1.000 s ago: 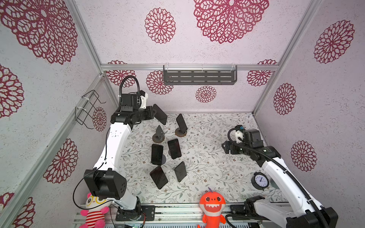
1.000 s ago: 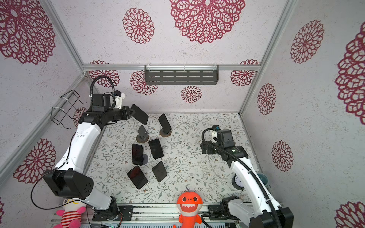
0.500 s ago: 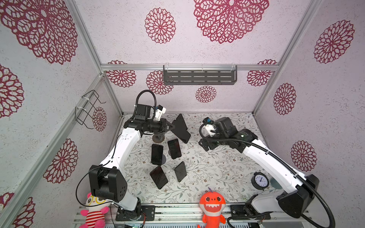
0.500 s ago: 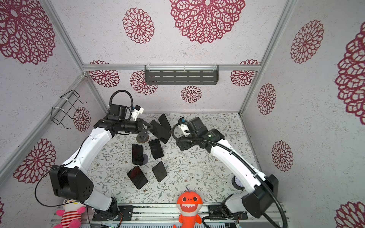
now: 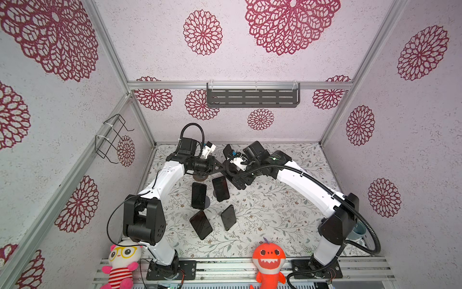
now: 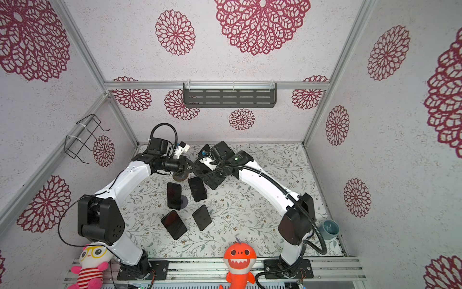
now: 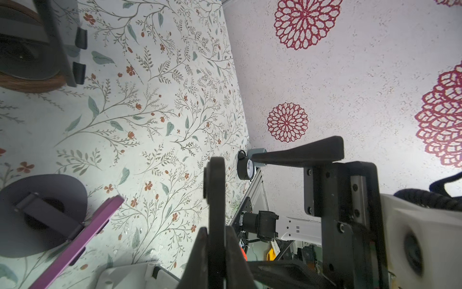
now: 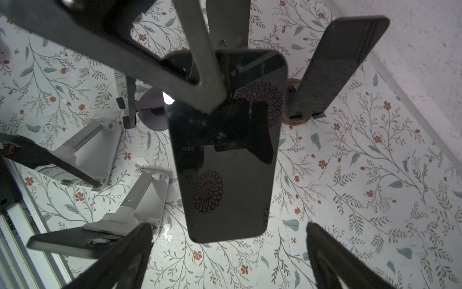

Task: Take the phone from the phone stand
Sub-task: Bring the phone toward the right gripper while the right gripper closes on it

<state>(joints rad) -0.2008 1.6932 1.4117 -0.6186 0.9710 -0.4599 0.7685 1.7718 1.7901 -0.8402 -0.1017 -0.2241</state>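
Your phone (image 8: 225, 150) is off its stand (image 7: 25, 62) and in the air above the table (image 5: 275, 205), with its screen toward the right wrist camera. The left gripper (image 7: 216, 240) pinches it by the top end, fingers pressed together on its faces. The right gripper (image 8: 227, 229) faces it with fingers spread wide, one on either side of the phone's lower end.

Watch the grip. You hold glossy glass by one end only, so a nudge from the right fingers could swing it or slide it out. This looks to me like a hand-over. If so, letting go on the left before the right closes drops it onto the phones (image 5: 220, 189) propped just below. The two grippers are also very near each other, so a hasty move could knock them together.

The right wrist view makes the phone seem to sit between the right fingers. The left wrist view sees it edge-on and shows their tips short of it, not yet around it. Both top views lose the phone among the dark gripper parts, but they show both arms whole and the stand under the left gripper.
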